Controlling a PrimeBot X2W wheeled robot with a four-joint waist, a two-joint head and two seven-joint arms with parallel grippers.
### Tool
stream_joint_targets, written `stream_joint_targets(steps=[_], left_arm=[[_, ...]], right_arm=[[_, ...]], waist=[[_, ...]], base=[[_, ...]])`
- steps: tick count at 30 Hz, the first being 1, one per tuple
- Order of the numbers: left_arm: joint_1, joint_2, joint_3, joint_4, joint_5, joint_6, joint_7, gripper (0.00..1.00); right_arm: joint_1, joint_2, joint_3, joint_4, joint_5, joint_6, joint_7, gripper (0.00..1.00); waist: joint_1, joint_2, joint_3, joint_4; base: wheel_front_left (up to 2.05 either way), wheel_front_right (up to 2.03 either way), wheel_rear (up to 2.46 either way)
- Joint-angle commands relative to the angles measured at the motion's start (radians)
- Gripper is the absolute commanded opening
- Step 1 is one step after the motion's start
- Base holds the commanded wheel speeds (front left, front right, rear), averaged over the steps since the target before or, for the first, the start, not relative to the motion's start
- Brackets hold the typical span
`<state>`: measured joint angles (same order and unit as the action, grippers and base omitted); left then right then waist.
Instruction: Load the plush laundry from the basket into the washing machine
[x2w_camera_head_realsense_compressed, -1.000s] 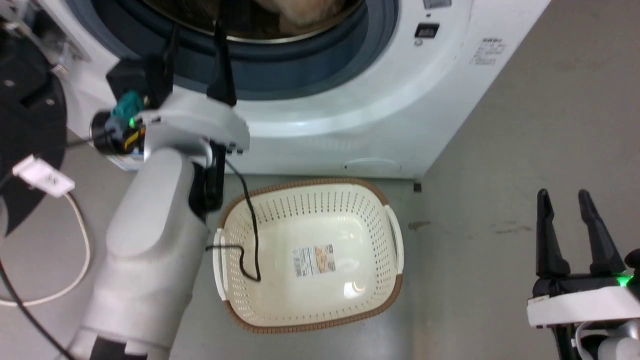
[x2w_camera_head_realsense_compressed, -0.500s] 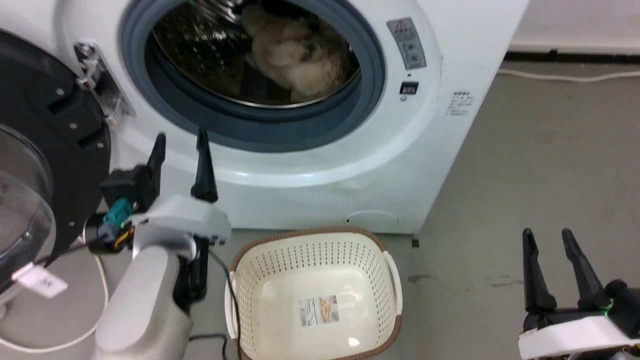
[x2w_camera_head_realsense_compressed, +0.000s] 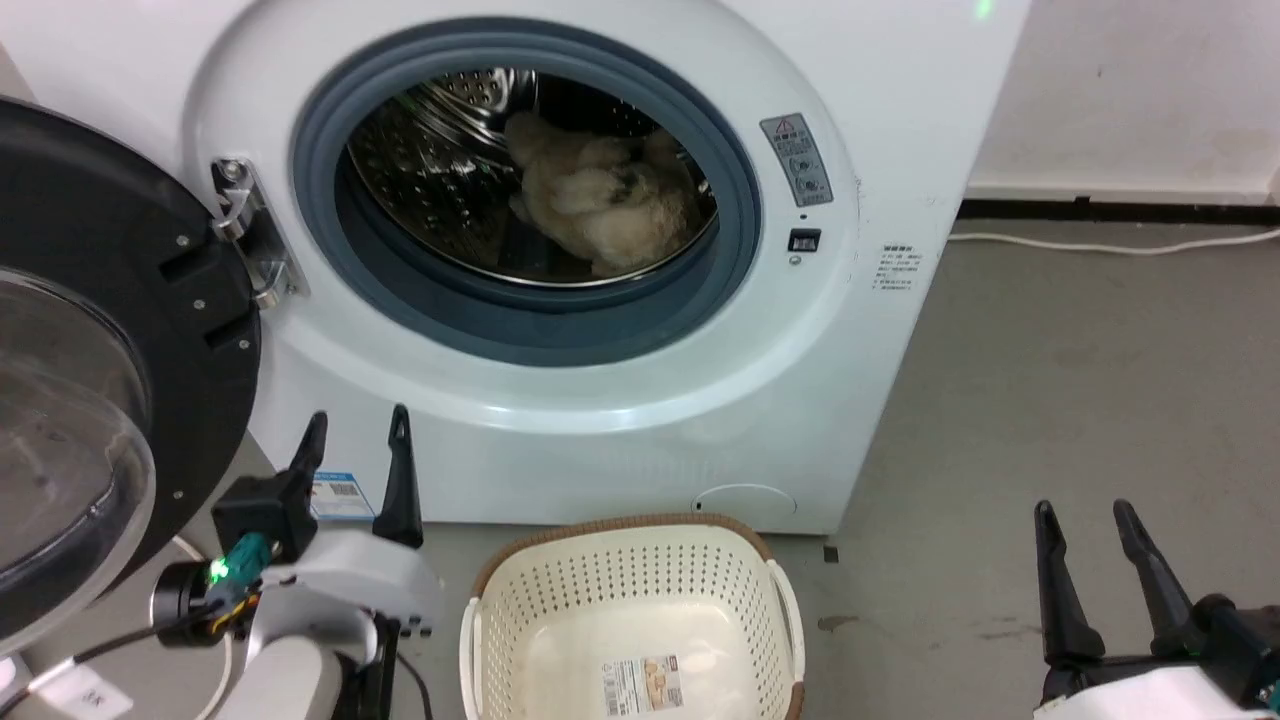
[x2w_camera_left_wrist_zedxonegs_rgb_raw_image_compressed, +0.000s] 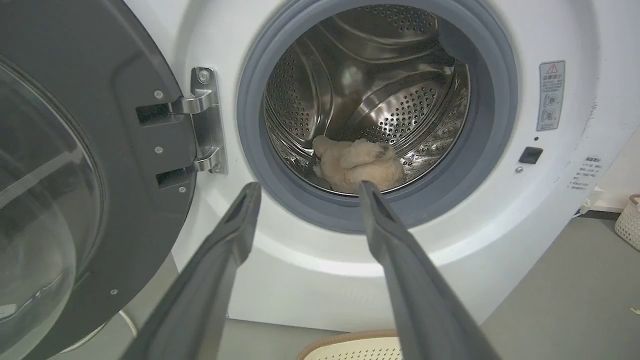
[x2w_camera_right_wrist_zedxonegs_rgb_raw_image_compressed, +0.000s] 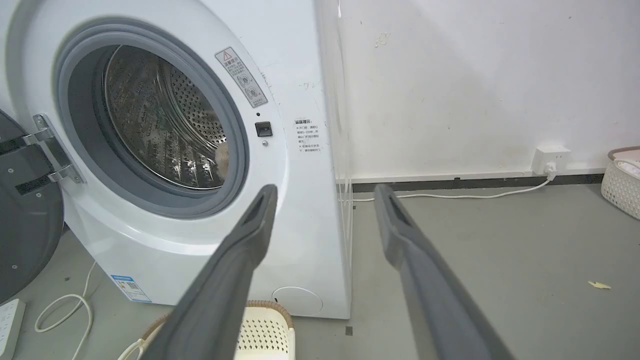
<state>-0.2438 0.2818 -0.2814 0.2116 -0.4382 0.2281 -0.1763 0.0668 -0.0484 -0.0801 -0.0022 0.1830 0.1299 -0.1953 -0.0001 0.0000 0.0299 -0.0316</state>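
The plush laundry (x2w_camera_head_realsense_compressed: 605, 205) lies far inside the washing machine (x2w_camera_head_realsense_compressed: 620, 440), not in the near basket (x2w_camera_head_realsense_compressed: 625, 522). We think it is soft, light and squishy, best pinched by a fat bulge. Our left gripper (x2w_camera_head_realsense_compressed: 359, 415) and right gripper (x2w_camera_head_realsense_compressed: 1085, 505) are spread, holding nothing.

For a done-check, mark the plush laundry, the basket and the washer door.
plush laundry (x2w_camera_head_realsense_compressed: 610, 215), head view, middle of the fluffy lump
basket (x2w_camera_head_realsense_compressed: 620, 575), head view, perforated far wall
washer door (x2w_camera_head_realsense_compressed: 120, 200), head view, black inner frame
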Motion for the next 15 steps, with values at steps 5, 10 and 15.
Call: stream_joint_targets(steps=[5, 10, 15], left_arm=[[0.092, 0.028, 0.008, -0.071, 0.002, 0.035, 0.021, 1.0], [0.167, 0.042, 0.02, -0.14, -0.009, 0.06, 0.036, 1.0], [0.225, 0.058, 0.016, -0.193, -0.026, 0.05, 0.049, 1.0]], right_arm=[[0.034, -0.002, 0.002, -0.003, -0.013, 0.001, 0.004, 1.0], [0.05, -0.002, -0.001, -0.01, -0.018, 0.001, 0.005, 1.0], [0.062, -0.002, -0.002, -0.016, -0.024, 0.001, 0.007, 1.0]], waist=[[0.0001, 0.0, -0.034, 0.002], [0.0001, 0.0, -0.045, 0.006], [0.0001, 0.0, -0.051, 0.011]], base=[[0.0, 0.0, 0.0], [0.0, 0.0, 0.0], [0.0, 0.0, 0.0]])
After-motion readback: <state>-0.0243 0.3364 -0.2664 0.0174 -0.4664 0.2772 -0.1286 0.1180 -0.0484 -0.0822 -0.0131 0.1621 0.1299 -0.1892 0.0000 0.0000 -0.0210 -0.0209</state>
